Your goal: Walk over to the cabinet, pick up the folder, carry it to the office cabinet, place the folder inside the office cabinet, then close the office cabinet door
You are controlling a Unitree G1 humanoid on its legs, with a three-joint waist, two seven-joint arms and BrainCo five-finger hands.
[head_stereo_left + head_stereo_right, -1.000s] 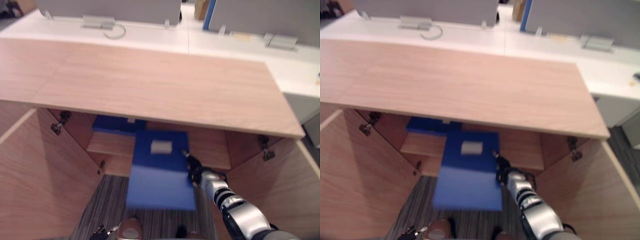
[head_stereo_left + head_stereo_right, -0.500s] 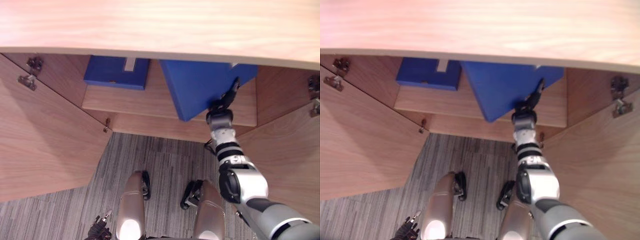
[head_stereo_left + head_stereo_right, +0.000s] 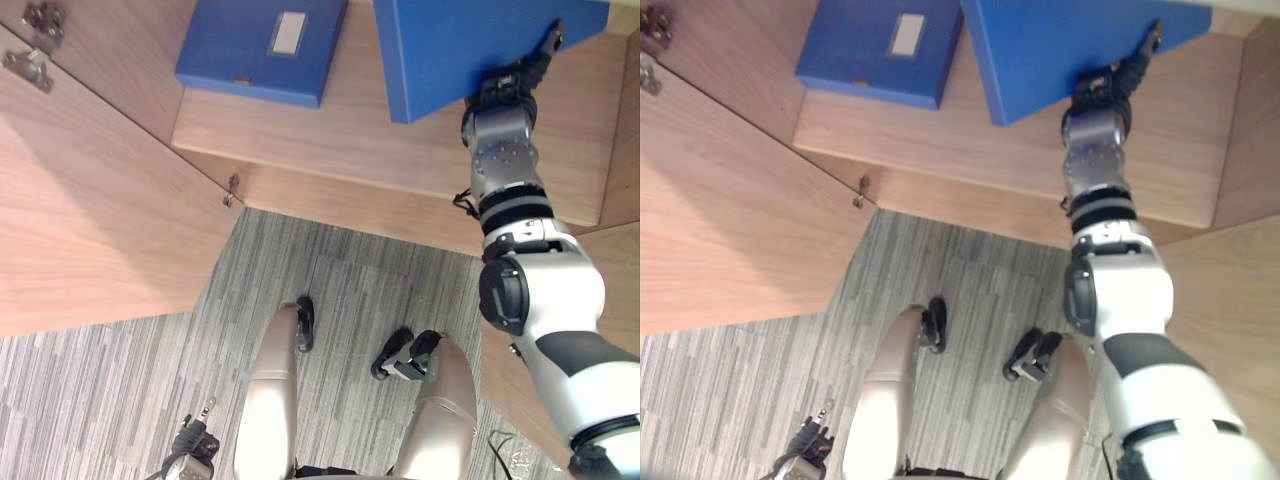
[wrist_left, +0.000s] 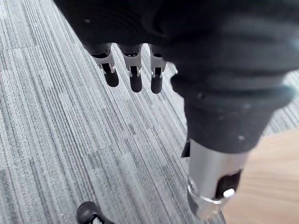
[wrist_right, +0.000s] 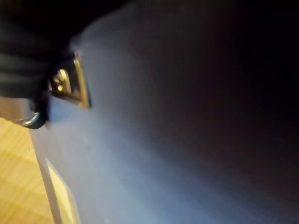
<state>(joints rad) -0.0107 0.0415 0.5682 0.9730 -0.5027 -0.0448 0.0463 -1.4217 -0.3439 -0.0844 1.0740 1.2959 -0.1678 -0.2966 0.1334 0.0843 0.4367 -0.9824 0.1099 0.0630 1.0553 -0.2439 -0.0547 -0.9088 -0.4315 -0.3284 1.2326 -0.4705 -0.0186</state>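
**Folder held over the shelf of the open office cabinet**

Head views: two blue folders, both flat and rectangular with smooth faces. The folder (image 3: 455, 50) is at the upper right of the frame, tilted above the pale wood-grain shelf (image 3: 400, 150) of the office cabinet (image 3: 340, 198). The right robot hand (image 3: 508, 82) grips it at its lower right corner, with one dark-tipped finger laid along the blue face. The second folder (image 3: 250, 50) lies flat on the shelf at the upper left and carries one pale rectangular label (image 3: 289, 32). The two folders are apart. A wooden door (image 3: 90, 220) stands open at the left, with two metal hinge plates (image 3: 28, 62) at its upper corner. Grey striped carpet (image 3: 330, 300) fills the lower frame. The left robot hand (image 3: 188, 445) is at the bottom left, well away from both folders.

Left wrist view: this shows what the head views leave small. The fingers of the left robot hand hang straight and relaxed over the carpet and hold nothing.

Right wrist view: the blue face of the folder is very close. A small brass-coloured fitting (image 5: 70, 85) is at the upper left and pale wood at the lower left.
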